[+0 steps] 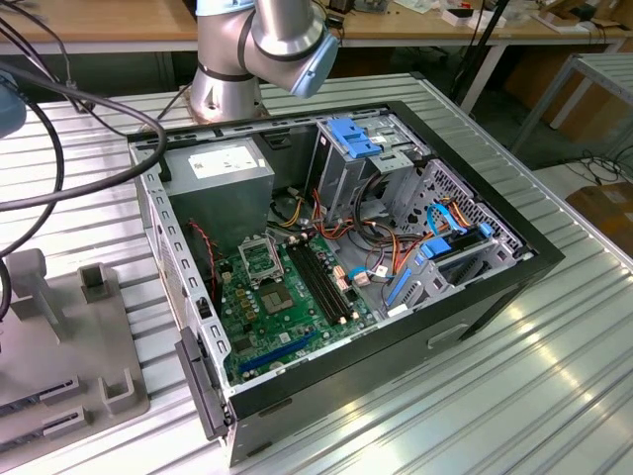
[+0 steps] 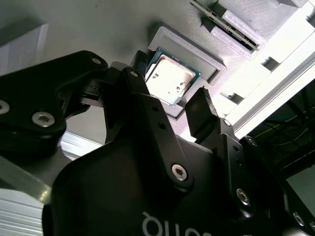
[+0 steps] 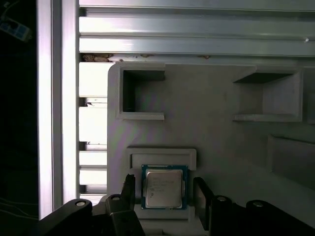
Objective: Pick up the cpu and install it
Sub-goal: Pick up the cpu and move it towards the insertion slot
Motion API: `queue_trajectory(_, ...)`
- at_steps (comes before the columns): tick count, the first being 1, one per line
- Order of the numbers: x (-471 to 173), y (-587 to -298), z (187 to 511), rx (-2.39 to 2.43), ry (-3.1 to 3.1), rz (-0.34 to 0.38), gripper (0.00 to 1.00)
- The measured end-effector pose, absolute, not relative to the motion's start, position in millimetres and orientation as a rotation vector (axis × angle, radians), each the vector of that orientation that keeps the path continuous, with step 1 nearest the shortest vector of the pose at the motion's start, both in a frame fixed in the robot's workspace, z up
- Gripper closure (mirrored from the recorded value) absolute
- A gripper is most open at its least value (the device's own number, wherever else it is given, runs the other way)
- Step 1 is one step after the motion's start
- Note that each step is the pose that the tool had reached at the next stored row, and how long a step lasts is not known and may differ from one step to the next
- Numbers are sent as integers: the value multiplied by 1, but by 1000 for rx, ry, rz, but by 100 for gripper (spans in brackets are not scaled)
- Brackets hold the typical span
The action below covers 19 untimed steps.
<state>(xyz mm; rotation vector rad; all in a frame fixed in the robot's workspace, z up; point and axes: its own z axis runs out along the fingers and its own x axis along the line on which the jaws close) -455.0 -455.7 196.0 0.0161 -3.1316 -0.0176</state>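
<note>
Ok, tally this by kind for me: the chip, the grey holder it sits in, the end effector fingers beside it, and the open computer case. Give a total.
cpu: 1
grey holder: 1
end effector fingers: 2, one on each side of the cpu
computer case: 1
Total: 5

My silver-grey round-jointed metal arm (image 1: 259, 45) wears a pale blue end cap (image 1: 315, 61), and my matte black gripper (image 2: 170, 81) is studded with silver hex screws (image 2: 179, 170).
</note>
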Motion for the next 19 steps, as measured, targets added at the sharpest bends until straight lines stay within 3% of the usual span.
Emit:
queue_trajectory(14,-455,-456,194,12,-3132,-18,41)
queue_trajectory(16,-455,-456,194,12,-3132,-18,42)
queue_trajectory(17,-455,-456,194,12,-3132,-18,49)
queue_trajectory(19,-455,-456,194,12,-3132,-18,49)
